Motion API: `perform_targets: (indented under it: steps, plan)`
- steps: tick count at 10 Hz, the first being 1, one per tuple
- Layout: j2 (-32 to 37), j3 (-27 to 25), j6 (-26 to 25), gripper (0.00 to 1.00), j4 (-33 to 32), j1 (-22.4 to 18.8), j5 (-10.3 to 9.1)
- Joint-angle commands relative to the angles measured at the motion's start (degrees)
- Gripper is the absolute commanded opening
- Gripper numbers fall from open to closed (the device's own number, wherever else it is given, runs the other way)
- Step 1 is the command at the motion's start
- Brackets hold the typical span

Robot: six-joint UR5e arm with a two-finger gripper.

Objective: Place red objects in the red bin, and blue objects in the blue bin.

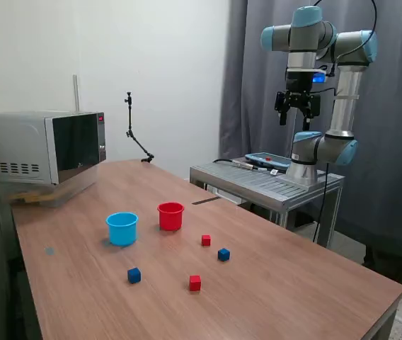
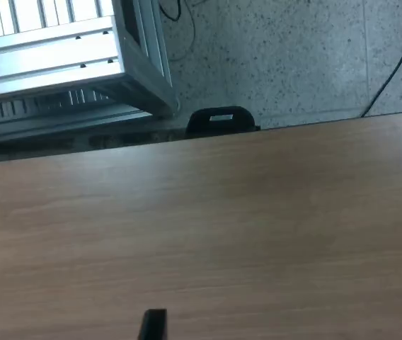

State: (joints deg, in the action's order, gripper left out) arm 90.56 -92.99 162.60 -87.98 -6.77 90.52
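Observation:
Two small red cubes and two dark blue cubes lie apart on the wooden table. Behind them stand the red bin and, on its exterior-view left, the light blue bin, both upright. My gripper hangs high above the metal stand, far from the cubes, open and holding nothing. In the wrist view its fingertips sit wide apart over bare tabletop; no cube or bin shows there.
A microwave stands at the table's far corner on the exterior view's left. A thin black jointed stand rises at the back edge. The arm's metal stand carries a pendant. A black clamp grips the table edge.

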Motion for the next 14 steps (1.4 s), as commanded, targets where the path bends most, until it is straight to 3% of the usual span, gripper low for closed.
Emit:
perform_targets:
  steps: [1,7,12,14]
  plan:
    - [0.1,-0.1,0.0,1.00,0.0,0.0,0.01]
    - [-0.1,0.0,0.3,1.00,0.0,0.4,0.09]
    - [-0.5,1.0,0.4,1.00,-0.2,0.6,2.20]
    - [-4.0,3.2,4.0,1.00,-3.7,1.2,2.82]
